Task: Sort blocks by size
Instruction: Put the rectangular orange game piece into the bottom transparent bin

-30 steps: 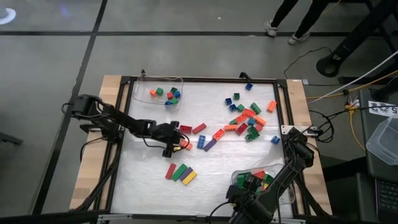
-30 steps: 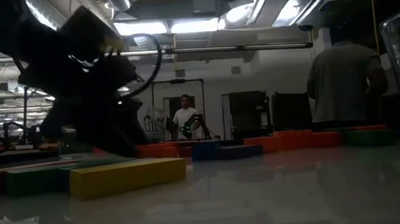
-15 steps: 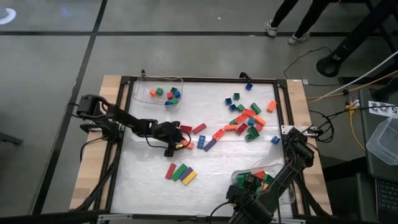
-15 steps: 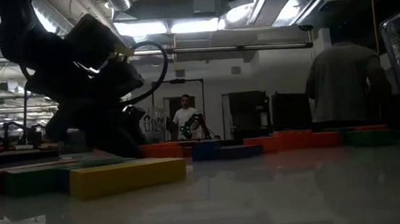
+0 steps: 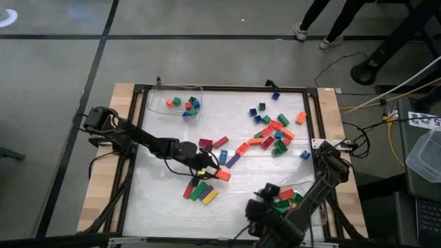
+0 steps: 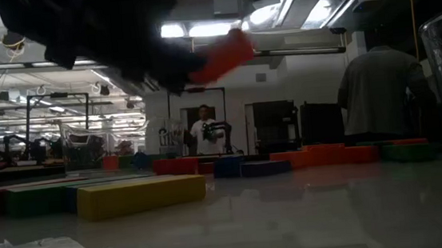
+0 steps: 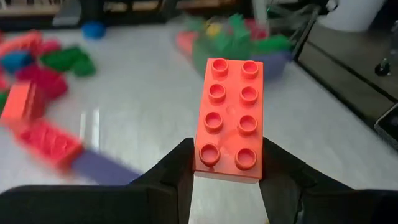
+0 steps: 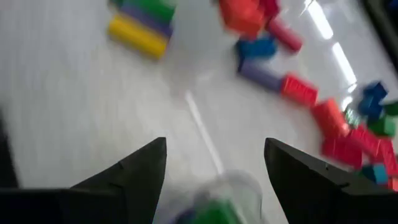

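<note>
**Left arm carrying an orange block**

Your bench (image 5: 158,200) holds scattered blocks (image 5: 272,129). Right gripper (image 8: 214,168), fingers spread and empty, sits by the near-right tray (image 5: 318,215). Left gripper (image 5: 212,172) clamps one long orange block (image 7: 229,118) above the bench, near the red-green-yellow row (image 5: 200,191).

Orange block (image 7: 228,118): glossy smooth plastic, studded. Table surface (image 5: 172,145): white, sheeny. Table edge (image 5: 96,186): wood.

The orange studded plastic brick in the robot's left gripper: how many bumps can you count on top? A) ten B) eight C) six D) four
B: the left wrist view shows the long orange studded plastic brick pinched in the left gripper, with two rows of four studs.
</note>
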`<state>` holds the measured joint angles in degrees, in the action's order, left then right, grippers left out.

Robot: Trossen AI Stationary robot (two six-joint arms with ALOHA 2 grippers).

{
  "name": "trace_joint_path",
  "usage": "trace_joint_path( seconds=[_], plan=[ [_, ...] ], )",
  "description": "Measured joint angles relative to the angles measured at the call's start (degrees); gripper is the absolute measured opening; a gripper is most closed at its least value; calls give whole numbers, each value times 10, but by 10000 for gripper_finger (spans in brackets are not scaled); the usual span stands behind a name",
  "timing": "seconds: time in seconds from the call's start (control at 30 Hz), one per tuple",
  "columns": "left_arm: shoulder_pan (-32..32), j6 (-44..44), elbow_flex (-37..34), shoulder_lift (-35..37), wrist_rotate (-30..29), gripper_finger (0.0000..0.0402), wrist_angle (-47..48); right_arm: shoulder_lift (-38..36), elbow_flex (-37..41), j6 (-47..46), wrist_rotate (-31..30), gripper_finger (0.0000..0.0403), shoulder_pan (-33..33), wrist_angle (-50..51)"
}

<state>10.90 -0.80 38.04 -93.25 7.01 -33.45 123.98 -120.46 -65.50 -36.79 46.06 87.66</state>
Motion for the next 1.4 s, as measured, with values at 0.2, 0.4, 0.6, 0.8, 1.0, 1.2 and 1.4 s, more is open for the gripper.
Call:
trace_joint_path(
  seconds=[0.2, 0.4, 0.6, 0.8, 1.0, 1.2, 1.4],
  plan=[
    [35, -34, 38, 0, -20, 133, -1, 0, 0, 14, -31, 269, -54, -59],
    [56, -56, 52, 0, -27, 136, -3, 0, 0, 100, -27, 269, -99, -120],
    [68, -58, 52, 0, -34, 137, -4, 0, 0, 163, -26, 269, -117, -171],
    [78, -76, 52, 0, -38, 138, -5, 0, 0, 163, 17, 258, -121, -176],
    [79, -76, 52, 0, -36, 138, -23, 0, 0, 164, 35, 194, -120, -178],
    [79, -84, 52, 1, -37, 139, -21, 0, 0, 163, 34, 134, -120, -179],
    [79, -84, 52, 1, -37, 139, -21, 0, 0, 163, 37, 135, -120, -179]
  ],
)
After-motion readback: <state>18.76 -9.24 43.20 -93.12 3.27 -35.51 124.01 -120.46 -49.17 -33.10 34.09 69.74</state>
